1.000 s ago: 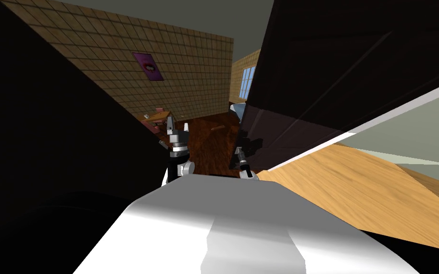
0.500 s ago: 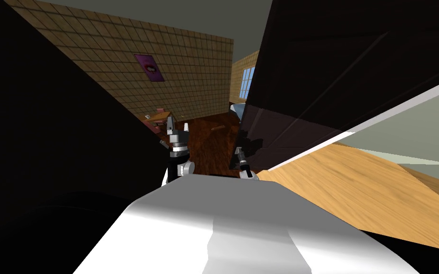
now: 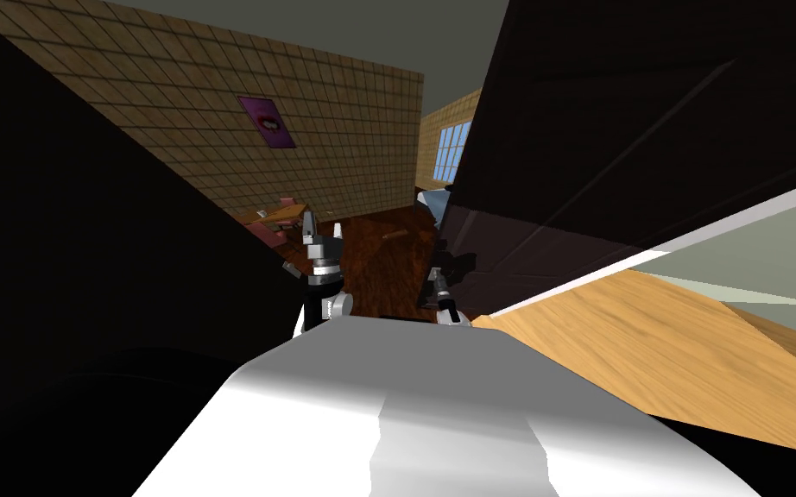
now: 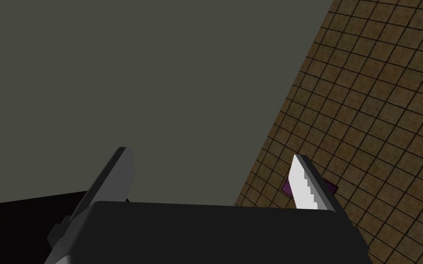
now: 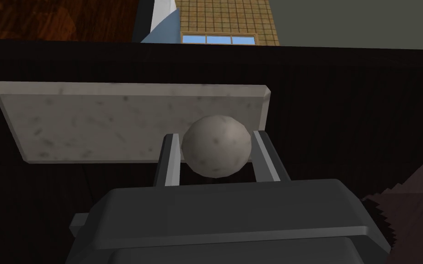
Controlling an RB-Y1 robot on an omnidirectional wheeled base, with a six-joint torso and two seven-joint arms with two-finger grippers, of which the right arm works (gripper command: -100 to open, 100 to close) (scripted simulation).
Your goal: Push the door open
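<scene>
The panelled door (image 3: 612, 129) is near-black, its round knob (image 5: 216, 145) and rectangular backplate (image 5: 91, 121) pale grey with darker speckles, the tiled wall (image 3: 215, 112) tan with a dark grid, the wall picture (image 3: 268, 122) purple, the far floor (image 3: 379, 259) red-brown woodgrain, the near floor (image 3: 647, 345) pale honey woodgrain.

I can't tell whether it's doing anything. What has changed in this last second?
The dark door has swung a little further open, away from me, showing more of the window beyond. My right gripper stays shut on the round grey knob and has moved with it. The left gripper is still raised and open.
</scene>
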